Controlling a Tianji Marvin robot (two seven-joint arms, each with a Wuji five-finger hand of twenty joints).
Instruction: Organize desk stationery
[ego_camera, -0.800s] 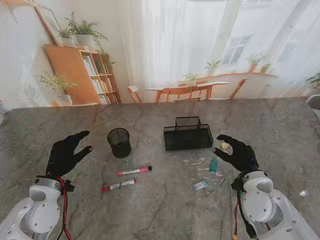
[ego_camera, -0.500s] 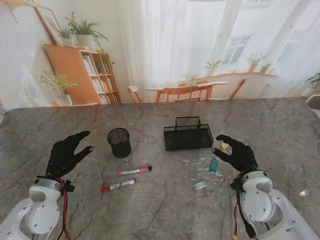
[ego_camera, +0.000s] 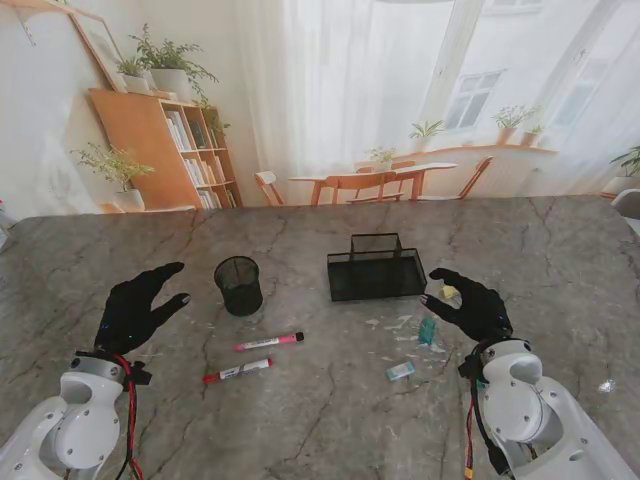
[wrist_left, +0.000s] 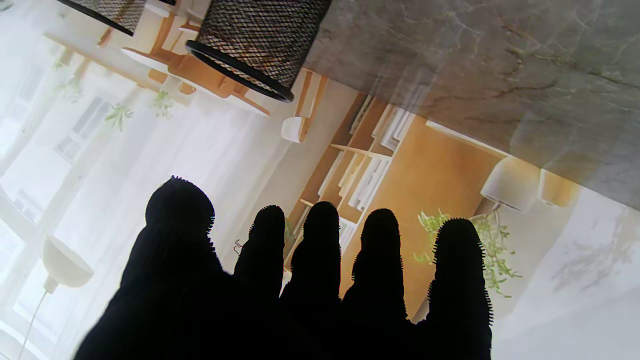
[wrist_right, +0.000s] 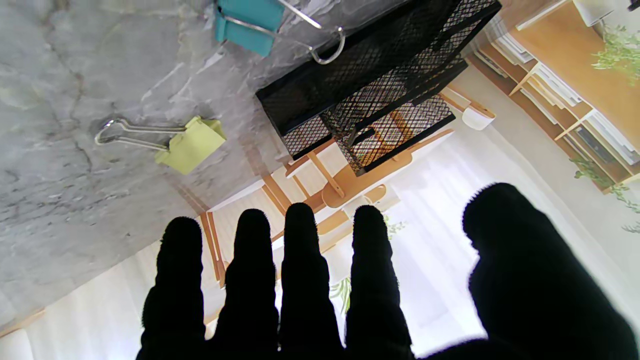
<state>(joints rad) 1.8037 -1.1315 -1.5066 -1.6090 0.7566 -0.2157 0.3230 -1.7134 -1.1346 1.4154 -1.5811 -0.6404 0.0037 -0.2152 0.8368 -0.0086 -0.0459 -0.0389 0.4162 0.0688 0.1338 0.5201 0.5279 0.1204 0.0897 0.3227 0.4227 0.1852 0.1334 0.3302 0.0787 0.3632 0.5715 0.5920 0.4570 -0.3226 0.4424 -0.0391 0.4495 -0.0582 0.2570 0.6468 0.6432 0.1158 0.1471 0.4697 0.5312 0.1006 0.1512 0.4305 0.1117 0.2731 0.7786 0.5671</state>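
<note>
Grey marbled stone tabletop (ego_camera: 330, 420) carrying everything, wide and mostly bare toward the far edge. Next in size, black wire-mesh desk tray with a raised back compartment (ego_camera: 376, 270), set at centre-right, probably the home for clips. Left of it, black mesh cylindrical pen cup (ego_camera: 239, 285), upright, mouth open, likely meant for the markers. Left hand (ego_camera: 138, 305) in a black glove, hovering left of the cup, fingers spread, holding nothing. Right hand (ego_camera: 466, 305) likewise splayed and empty, poised just right of the tray, held level well above the table, the small yellow-green binder clip (wrist_right: 190, 146) lying beyond and below the fingers. Pink-capped marker (ego_camera: 268, 342) and red-capped marker (ego_camera: 237, 371) lying flat nearer to me than the cup, roughly parallel, untouched. Teal binder clip (ego_camera: 427, 331) and pale blue-green clip (ego_camera: 400, 371) loose beside the right hand, not yet sorted.
</note>
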